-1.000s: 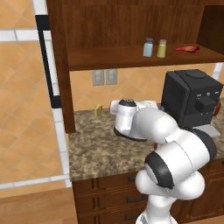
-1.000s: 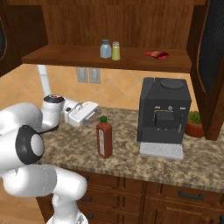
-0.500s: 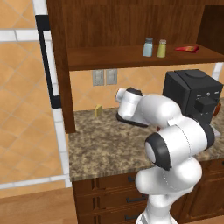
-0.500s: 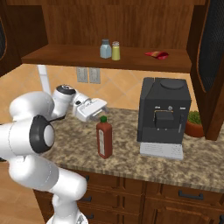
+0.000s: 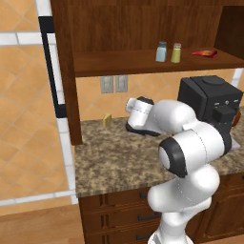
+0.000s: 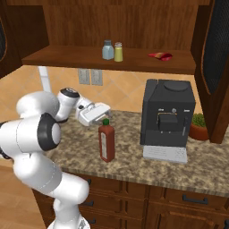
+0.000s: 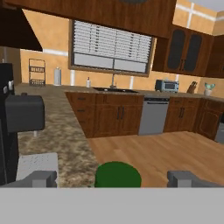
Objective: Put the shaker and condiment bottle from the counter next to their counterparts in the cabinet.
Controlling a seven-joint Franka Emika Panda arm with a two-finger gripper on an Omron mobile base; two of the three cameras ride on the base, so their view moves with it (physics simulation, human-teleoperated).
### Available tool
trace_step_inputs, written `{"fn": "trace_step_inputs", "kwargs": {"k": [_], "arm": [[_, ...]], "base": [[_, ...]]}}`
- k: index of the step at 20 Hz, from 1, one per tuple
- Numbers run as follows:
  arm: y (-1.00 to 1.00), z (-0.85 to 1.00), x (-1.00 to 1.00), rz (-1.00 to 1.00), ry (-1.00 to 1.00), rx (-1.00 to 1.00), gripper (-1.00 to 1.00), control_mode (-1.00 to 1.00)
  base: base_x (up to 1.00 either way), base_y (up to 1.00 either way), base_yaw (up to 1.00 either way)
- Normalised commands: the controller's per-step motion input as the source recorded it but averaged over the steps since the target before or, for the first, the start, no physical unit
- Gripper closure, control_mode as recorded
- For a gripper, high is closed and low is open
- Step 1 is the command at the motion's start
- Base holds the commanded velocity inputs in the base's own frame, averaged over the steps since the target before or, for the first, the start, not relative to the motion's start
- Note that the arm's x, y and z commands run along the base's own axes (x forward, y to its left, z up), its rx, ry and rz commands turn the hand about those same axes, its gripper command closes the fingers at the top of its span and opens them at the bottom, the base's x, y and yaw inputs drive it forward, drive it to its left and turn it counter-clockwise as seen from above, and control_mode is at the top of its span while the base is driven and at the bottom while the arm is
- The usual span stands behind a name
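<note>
At the centre of the right base view, one condiment bottle (image 6: 106, 143), red with a green cap, stands upright on the speckled bench (image 6: 134, 163), its long axis vertical and the cap pointing up. The tool (image 6: 101, 112) hovers behind that bottle with its jaws spread wide and holding nothing; in the hand view the green cap sits low between the two finger tips (image 7: 42, 178). Toward the top of that frame, the cabinet (image 6: 134, 62) shelf carries two shakers standing upright side by side, one pale blue shaker (image 6: 108, 50) and one yellow-green shaker (image 6: 118, 52), plus one flat red item (image 6: 159, 55) lying to their right.
</note>
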Motion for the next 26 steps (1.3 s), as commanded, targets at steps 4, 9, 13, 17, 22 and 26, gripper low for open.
{"fn": "trace_step_inputs", "kwargs": {"k": [4,9,13,17,22,26], "arm": [[0.00,-0.11,0.17,-0.01,0.00,0.00,-1.00,-1.00],[0.00,-0.17,-0.06,-0.05,0.00,0.00,-1.00,-1.00],[0.00,-0.10,-0.10,-0.05,0.00,0.00,-1.00,-1.00],[0.00,-0.09,-0.16,-0.06,0.00,0.00,-1.00,-1.00],[-0.02,-0.12,-0.29,-0.09,0.00,0.00,-1.00,-1.00],[0.00,-0.10,-0.26,-0.07,0.00,0.00,-1.00,-1.00]], "base": [[0.00,0.00,0.00],[0.00,0.00,0.00],[0.00,0.00,0.00],[0.00,0.00,0.00],[0.00,0.00,0.00],[0.00,0.00,0.00]]}}
